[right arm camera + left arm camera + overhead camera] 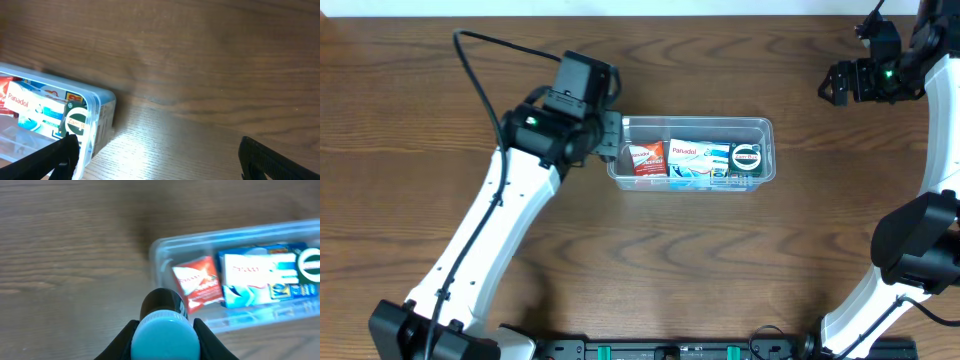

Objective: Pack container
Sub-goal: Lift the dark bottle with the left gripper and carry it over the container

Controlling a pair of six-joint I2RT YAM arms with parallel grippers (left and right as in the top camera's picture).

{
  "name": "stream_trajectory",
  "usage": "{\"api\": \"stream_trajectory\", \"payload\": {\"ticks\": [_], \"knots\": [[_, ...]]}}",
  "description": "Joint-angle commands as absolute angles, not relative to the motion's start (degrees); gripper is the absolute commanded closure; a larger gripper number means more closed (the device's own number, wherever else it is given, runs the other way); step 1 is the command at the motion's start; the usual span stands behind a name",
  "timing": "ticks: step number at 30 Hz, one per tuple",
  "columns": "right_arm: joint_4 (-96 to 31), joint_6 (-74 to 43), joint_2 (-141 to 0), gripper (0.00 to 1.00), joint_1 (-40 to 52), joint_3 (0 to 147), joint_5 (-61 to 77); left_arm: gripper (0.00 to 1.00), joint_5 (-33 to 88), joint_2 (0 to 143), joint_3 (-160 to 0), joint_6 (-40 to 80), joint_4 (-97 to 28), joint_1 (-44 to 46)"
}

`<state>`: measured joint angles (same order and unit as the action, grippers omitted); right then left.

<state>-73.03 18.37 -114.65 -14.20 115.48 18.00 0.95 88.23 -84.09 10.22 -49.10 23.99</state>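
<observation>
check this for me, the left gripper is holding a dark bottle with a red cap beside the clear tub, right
Wrong on the cap: it is light blue, not red. The left wrist view shows the left gripper holding the dark bottle beside the clear tub.

The left arm is clad in smooth white shells along its long links, with black joints and a black base. A black camera block is mounted at the wrist, a small green light is lit beside it, and a thin black cable is looped above the arm. The right arm is built alike, white with black joints, and a second green lamp is lit on it. Matt black fingers are fitted to the left gripper, and the same black fingers to the right gripper.
</observation>
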Motion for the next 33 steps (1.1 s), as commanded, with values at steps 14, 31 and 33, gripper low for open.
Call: {"api": "stream_trajectory", "payload": {"ticks": [14,31,33], "knots": [[-73.1,17.6,-114.7,0.01,-14.6,116.5,18.2,0.72,0.4,87.8,-79.0,14.3,-45.9,27.1],[-73.1,17.6,-114.7,0.01,-14.6,116.5,18.2,0.72,0.4,88.0,-69.8,15.0,-35.4,27.1],[-73.1,17.6,-114.7,0.01,-14.6,116.5,18.2,0.72,0.4,88.0,-69.2,15.0,-34.6,27.1]]}}
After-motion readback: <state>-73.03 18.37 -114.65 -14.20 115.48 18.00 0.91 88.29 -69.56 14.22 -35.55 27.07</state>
